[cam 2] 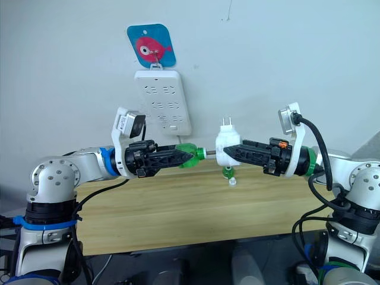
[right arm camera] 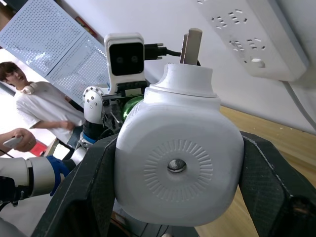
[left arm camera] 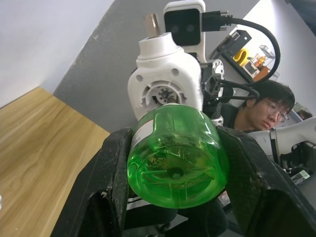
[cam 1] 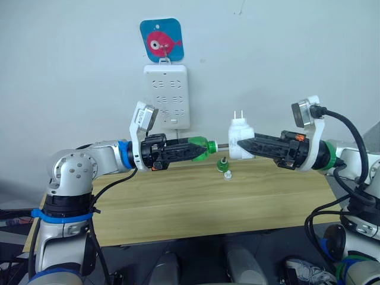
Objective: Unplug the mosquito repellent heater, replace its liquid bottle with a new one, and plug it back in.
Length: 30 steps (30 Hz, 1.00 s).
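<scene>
My left gripper (cam 1: 196, 150) is shut on a green bottle (cam 1: 203, 148) held sideways above the table, its bare dark wick pointing right. Whether it is the old bottle or the new one I cannot tell. My right gripper (cam 1: 248, 144) is shut on the white mosquito repellent heater (cam 1: 240, 138), prongs up, facing the bottle. The wick's tip reaches the heater's open underside (left arm camera: 163, 94). In the right wrist view the heater's round vented face (right arm camera: 177, 165) sits between my fingers. A smaller green piece (cam 1: 222, 164) with a dark top stands on the table below, a small white cap (cam 1: 227, 176) beside it.
The white multi-socket power strip (cam 1: 166, 95) hangs on the wall under a blue fish sign (cam 1: 161, 38), behind and left of the heater. The wooden table (cam 1: 178, 202) runs below both arms. A person (left arm camera: 264, 106) sits beyond the right arm, and another person (right arm camera: 29, 106) stands beyond the left arm.
</scene>
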Tool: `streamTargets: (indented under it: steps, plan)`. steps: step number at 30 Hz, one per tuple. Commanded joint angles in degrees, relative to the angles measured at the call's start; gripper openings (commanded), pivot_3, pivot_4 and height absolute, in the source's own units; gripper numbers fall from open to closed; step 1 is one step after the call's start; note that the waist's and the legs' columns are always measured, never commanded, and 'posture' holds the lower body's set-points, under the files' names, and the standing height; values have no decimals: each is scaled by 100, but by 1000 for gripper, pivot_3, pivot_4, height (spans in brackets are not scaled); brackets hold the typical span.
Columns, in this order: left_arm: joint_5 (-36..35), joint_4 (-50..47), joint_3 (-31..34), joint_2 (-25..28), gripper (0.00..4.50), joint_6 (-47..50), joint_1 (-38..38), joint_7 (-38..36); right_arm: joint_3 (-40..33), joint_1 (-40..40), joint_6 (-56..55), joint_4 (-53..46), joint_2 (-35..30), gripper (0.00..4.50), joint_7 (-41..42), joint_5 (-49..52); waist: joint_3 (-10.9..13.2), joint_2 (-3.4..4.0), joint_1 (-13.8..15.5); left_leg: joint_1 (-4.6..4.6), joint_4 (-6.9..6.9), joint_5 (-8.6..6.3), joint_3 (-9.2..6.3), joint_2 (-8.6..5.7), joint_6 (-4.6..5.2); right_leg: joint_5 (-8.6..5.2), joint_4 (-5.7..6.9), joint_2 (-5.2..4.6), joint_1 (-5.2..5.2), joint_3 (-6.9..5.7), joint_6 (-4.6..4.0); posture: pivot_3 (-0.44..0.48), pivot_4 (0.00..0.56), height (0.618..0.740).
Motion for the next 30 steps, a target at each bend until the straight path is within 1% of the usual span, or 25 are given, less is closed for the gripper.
streamTargets:
  steps: [1,9,23,30]
  plan:
    - [-30,-156,48,-33,2270,-125,-10,-47,125,15,-298,-59,-188,3033,-148,491,0,0,1,0,0,0,0,0,0,0,0,0,0,0,0,-151,155,734]
    - [32,-176,35,-40,2270,-167,35,-96,584,202,-838,-33,-588,3033,-430,1108,0,0,6,0,0,0,1,0,0,0,-1,0,0,0,0,-149,155,734]
    - [-164,-287,11,-22,2270,-55,100,-184,1123,430,-1582,-34,-1116,3033,-618,1606,0,-1,7,-1,0,0,1,1,0,0,-2,0,0,0,0,-149,148,734]
    - [-125,-241,-11,-199,2270,-116,43,-74,1329,495,-1788,-104,-1294,3033,-629,1892,-1,-1,7,-1,1,0,2,1,0,0,-3,1,0,1,0,-152,150,734]
